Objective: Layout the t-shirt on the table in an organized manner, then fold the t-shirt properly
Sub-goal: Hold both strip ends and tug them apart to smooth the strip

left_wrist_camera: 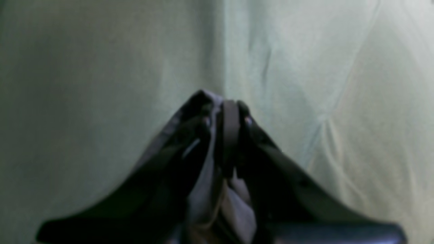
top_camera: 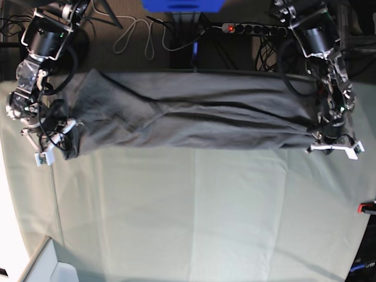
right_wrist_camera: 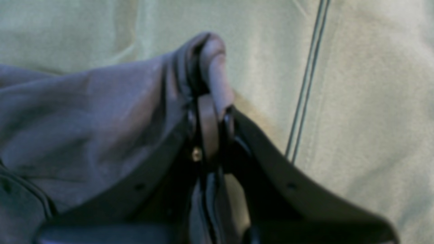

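You have the shirt (top_camera: 194, 117) stretched in a long creased band across the table (top_camera: 205, 211), along its far edge at 12 o'clock in the base view. Your left gripper (left_wrist_camera: 225, 112) at 3 o'clock is clamped on one end. Your right gripper (right_wrist_camera: 210, 101) at 9 o'clock pinches the other.

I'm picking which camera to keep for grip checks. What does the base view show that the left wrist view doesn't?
Only base: the whole t-shirt stretched between both arms, the right gripper and the power strip. Only left wrist: dark cloth pinched between the closed fingers. Both: the left gripper and the table.
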